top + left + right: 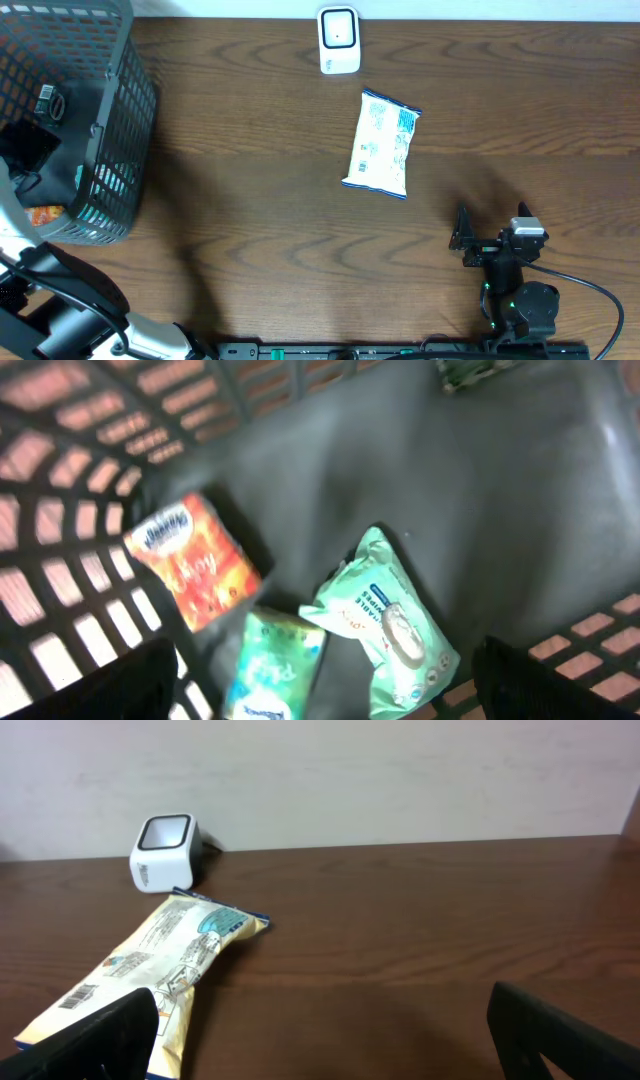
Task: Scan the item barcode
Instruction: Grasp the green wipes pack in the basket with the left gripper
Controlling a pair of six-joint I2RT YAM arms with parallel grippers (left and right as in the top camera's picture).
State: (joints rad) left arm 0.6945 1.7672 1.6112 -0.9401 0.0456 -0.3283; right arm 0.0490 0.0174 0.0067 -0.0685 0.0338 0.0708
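Inside basket (130,120), left claw (325,685) spread over packets (385,625); bag (383,143) near scanner (339,40).

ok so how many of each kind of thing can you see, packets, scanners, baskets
dark grey plastic mesh basket: 1
soft packets: 5 (orange packet, pale green wipes packet, teal packet and dark green packet in the basket; white-and-blue crinkly packet on the wooden table)
white box-shaped barcode scanner: 1
total: 7

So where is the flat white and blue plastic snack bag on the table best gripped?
Pinch the crimped end seam nearest the robot on the white and blue plastic snack bag, coming down from above with the open right gripper: the bag lies flat, so its thin edges probably offer the easiest hold.
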